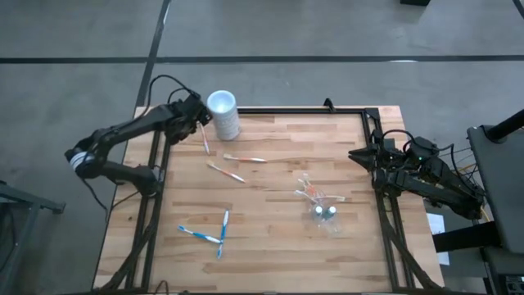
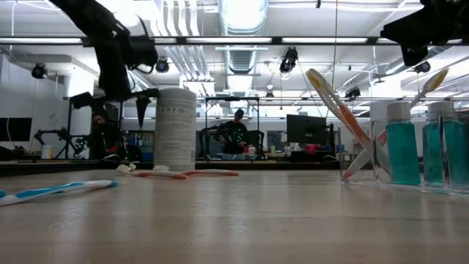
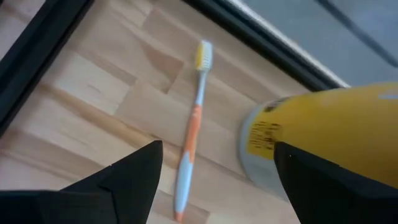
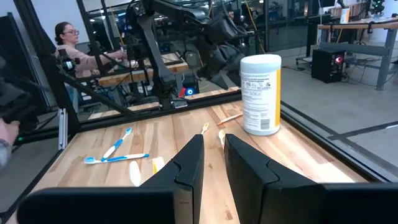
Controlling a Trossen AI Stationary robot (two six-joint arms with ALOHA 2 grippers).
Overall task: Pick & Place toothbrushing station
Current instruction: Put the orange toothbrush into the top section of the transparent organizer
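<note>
The left gripper (image 1: 199, 120) hangs over a toothbrush (image 1: 205, 138) just beside the canister (image 1: 223, 114).

Clear cup (image 1: 326, 215) on table's right half — 5 toothbrushes (image 1: 232, 173) lie scattered leftward.

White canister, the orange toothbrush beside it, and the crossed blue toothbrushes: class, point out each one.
White canister (image 1: 223, 114), high view, its top.
Orange toothbrush (image 3: 189, 143), left wrist view, mid-handle.
Blue toothbrushes (image 1: 211, 233), high view, where they cross.

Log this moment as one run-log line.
left gripper: open above orange-and-white toothbrush beside white canister | right gripper: nearly closed, empty, table's right edge
</note>
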